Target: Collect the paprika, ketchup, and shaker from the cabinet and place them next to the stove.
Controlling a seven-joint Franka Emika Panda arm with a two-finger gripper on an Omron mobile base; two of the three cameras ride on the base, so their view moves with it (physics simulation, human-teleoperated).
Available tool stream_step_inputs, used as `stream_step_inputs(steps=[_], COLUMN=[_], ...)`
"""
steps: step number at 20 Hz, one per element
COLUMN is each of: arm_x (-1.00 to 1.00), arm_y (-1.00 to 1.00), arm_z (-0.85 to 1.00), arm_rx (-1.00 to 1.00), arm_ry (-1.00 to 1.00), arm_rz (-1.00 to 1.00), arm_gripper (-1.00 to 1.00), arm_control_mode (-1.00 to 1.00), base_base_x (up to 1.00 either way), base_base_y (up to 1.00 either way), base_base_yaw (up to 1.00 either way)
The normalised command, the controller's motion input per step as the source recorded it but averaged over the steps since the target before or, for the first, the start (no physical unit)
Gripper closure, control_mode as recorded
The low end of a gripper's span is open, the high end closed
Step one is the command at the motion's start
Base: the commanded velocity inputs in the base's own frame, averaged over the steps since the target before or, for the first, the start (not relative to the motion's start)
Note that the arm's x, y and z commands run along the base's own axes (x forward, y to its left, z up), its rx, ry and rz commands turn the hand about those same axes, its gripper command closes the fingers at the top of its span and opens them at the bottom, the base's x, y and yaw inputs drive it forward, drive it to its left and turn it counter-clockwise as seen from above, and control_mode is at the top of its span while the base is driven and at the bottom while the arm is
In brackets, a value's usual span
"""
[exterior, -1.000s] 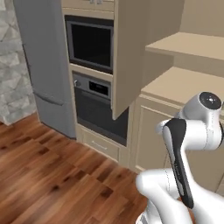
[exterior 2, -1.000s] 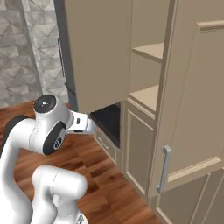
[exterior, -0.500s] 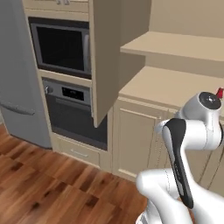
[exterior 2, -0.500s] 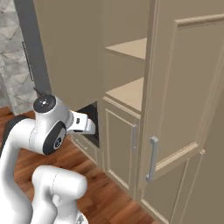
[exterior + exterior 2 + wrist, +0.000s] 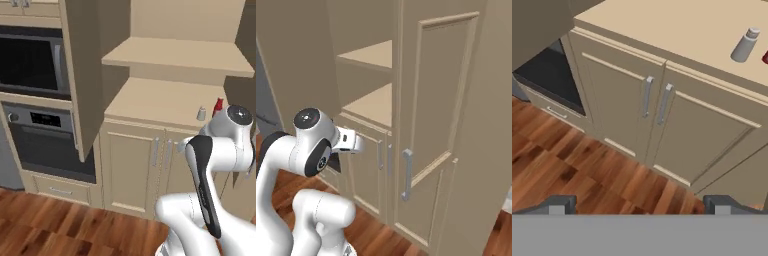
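The cabinet (image 5: 165, 100) stands in front of me, a beige unit with open shelves over two small doors (image 5: 662, 115) with bar handles. On its lower shelf the shaker (image 5: 201, 113) (image 5: 744, 45) stands upright, small and pale grey. Just right of it is a bright red container (image 5: 218, 105) (image 5: 765, 58), partly hidden by my arm and cut off at the frame edge, so I cannot tell whether it is the ketchup or the paprika. My gripper (image 5: 639, 207) is open and holds nothing, well short of the shelf, pointing down at the doors. The stove is out of view.
A dark built-in oven (image 5: 47, 140) with a microwave (image 5: 30, 65) above it sits left of the cabinet. An open tall cabinet door (image 5: 82, 75) juts out between them. Another tall door with a bar handle (image 5: 406, 175) stands on the right. Wooden floor (image 5: 572, 170) lies below.
The whole picture has shifted: the base has moved right, towards the cabinet, which now looks larger. The shaker and the red container have come into view. The arm's pose is unchanged.
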Motion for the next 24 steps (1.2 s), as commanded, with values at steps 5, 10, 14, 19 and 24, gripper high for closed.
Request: stream_step_inputs(steps=[5,10,14,19,24], arm_x=[0.0,0.0,0.0,0.0,0.0], arm_y=[0.0,0.0,0.0,0.0,0.0], arm_z=[0.0,0.0,0.0,0.0,0.0], arm_rx=[0.0,0.0,0.0,0.0,0.0], arm_ry=[0.0,0.0,0.0,0.0,0.0], arm_rz=[0.0,0.0,0.0,0.0,0.0], arm_gripper=[-1.0,-1.0,-1.0,-1.0,-1.0], arm_control_mode=[1.0,1.0,1.0,1.0,1.0], base_base_x=[0.48,0.44,0.4,0.39,0.43], base_base_y=[0.08,0.31,0.34,0.31,0.31], base_base_yaw=[-0.36,-0.34,-0.32,-0.33,-0.31])
